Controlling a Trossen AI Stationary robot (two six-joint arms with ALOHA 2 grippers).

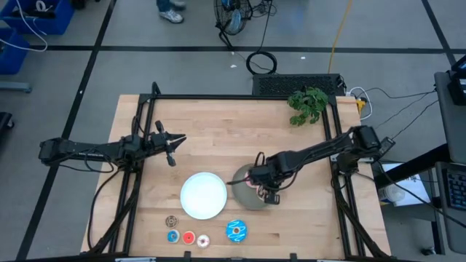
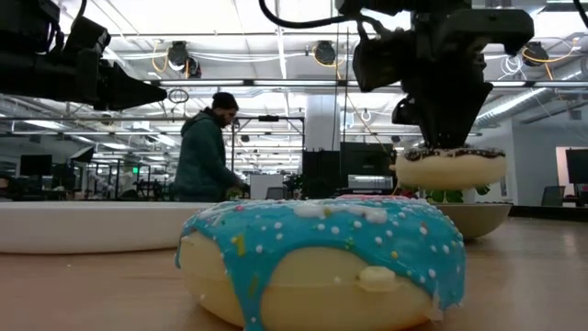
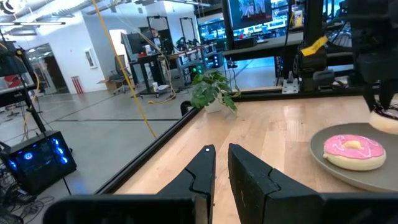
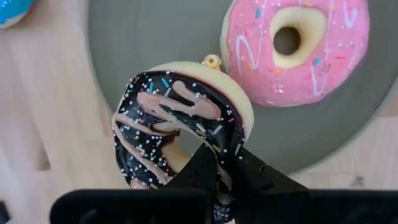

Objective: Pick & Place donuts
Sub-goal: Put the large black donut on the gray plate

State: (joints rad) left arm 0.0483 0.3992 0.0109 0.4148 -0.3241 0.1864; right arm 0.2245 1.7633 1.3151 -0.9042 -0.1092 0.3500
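Looking down from above, I see my right gripper (image 1: pixel 266 191) over the grey plate (image 1: pixel 246 196), which sits just beside the white plate (image 1: pixel 203 195) near the table's (image 1: pixel 218 124) middle; my left gripper (image 1: pixel 175 143) hangs well apart from both plates, over bare wood at the left. Along the near edge lie the blue donut (image 1: pixel 236 231) and a short row of tiny rings: brown (image 1: pixel 172 220), blue (image 1: pixel 172 236), red (image 1: pixel 188 237) and white (image 1: pixel 204 239). A small plant (image 1: pixel 307 104) stands at the far right corner. From table height, the blue donut (image 2: pixel 322 262) fills the foreground, the white plate (image 2: pixel 87 225) lies behind it on the left, and my right gripper (image 2: pixel 447 138) comes down from above with the brown donut (image 2: pixel 450 167) clamped, lifted clear above the grey plate (image 2: pixel 478 219); a person (image 2: pixel 204 147) stands in the room beyond. Through my left wrist camera, my left fingers (image 3: pixel 202 174) are nearly together with only a thin gap and nothing between them, and ahead I see the pink donut (image 3: pixel 354 151) lying on the grey plate (image 3: pixel 348 177), with the plant (image 3: pixel 211 90) at the table's edge. Through my right wrist camera, my right fingers (image 4: pixel 202 171) are closed on the brown donut's (image 4: pixel 180 137) ring, one finger through its hole, holding it tilted above the grey plate (image 4: pixel 155 37), just beside the pink donut (image 4: pixel 298 46) that rests there.
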